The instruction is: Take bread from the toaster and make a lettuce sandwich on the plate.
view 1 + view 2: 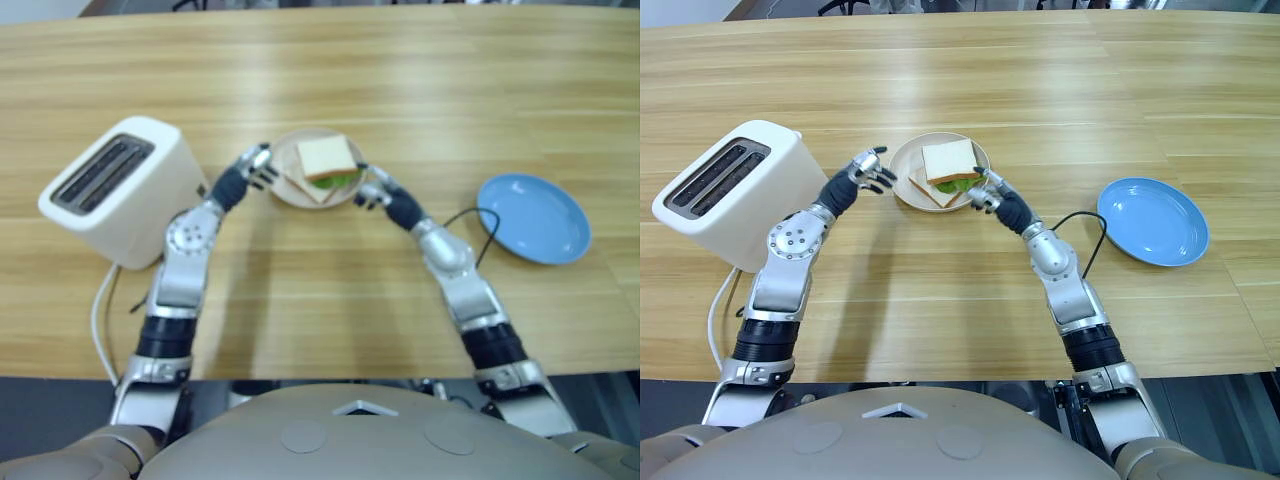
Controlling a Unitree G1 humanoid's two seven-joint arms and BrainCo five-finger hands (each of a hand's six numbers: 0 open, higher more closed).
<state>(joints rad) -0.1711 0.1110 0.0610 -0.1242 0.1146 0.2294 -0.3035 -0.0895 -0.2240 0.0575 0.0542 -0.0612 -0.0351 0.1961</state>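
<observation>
Toaster (725, 195): white, standing on the left part of the wooden table (940, 80), its two dark slots facing up; a white cord (712, 320) runs from it toward the near table edge.
Blue plate (1152, 221): on the right side of the table, well apart from the sandwich, with a black cable (1080, 225) curving just beside its left rim.
Plate (902, 160): pale and round, near the middle of the table, between the two hands and just right of the toaster.
Sandwich (950, 160): lying on the pale plate, one slice of bread stacked on another and turned a little askew.
Left hand (865, 170): between the toaster and the plate, just beside the plate's left rim, loosely curled and holding nothing.
Right hand (992, 190): at the plate's right rim, close against the sandwich's near corner; whether it grips anything cannot be told.
Lettuce (958, 184): green, showing between the slices on the side toward the right hand.
</observation>
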